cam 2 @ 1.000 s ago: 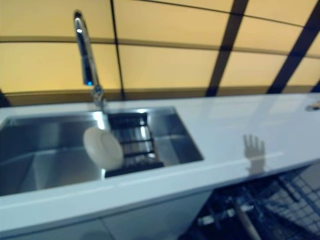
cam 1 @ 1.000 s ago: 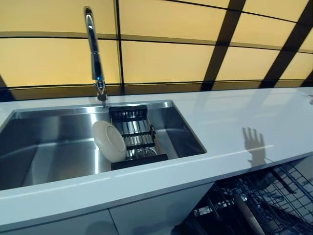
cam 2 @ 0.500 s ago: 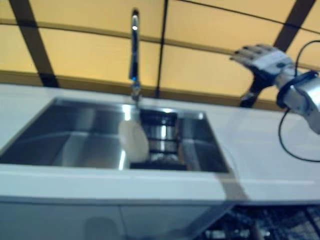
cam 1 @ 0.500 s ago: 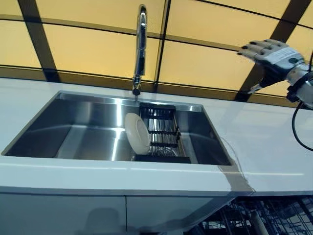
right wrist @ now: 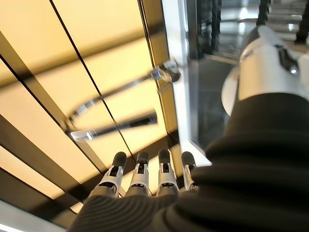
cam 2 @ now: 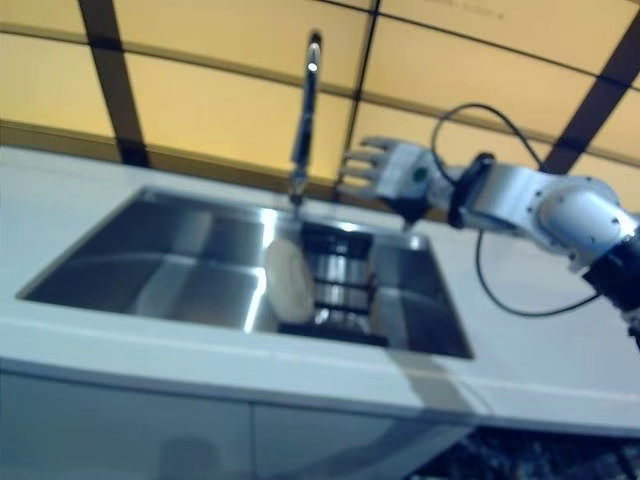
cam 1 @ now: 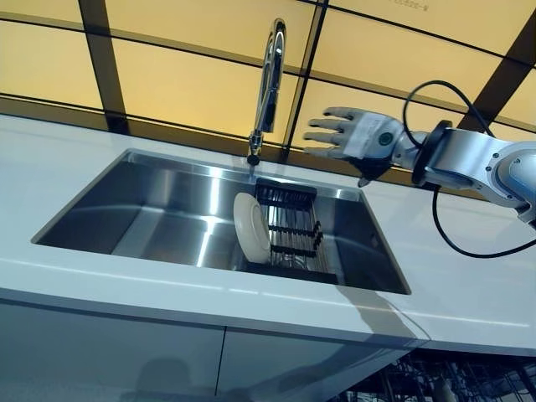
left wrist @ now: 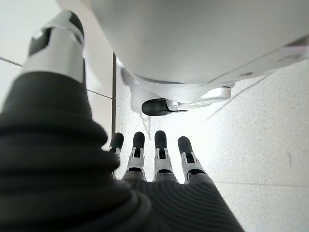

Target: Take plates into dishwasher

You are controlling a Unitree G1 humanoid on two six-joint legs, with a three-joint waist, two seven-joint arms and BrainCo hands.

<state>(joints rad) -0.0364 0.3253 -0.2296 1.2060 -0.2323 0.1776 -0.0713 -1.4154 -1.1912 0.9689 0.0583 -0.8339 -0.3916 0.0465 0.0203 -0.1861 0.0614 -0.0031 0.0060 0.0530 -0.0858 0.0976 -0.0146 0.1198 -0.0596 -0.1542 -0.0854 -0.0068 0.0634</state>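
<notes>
A white plate (cam 1: 251,228) stands on edge in a black dish rack (cam 1: 289,233) inside the steel sink (cam 1: 151,209); it also shows in the right eye view (cam 2: 289,281). My right hand (cam 1: 350,136) is open and empty, fingers spread, in the air above the sink's back right corner, right of the tap (cam 1: 268,79). The right wrist view shows its straight fingers (right wrist: 140,174) toward the tap (right wrist: 120,104), with the plate (right wrist: 231,94) partly hidden behind the thumb. My left hand (left wrist: 154,154) hangs open and empty over the floor, seen only in the left wrist view.
A white counter (cam 1: 469,285) surrounds the sink. Yellow wall panels with dark bars stand behind. The dishwasher's wire rack (cam 1: 435,387) shows below the counter at the lower right. White cabinet fronts (cam 1: 109,352) are under the sink.
The camera has turned, shifting the whole scene. My right hand has come down and left, from high at the right to above the sink's back right corner. The plate has stayed in the rack.
</notes>
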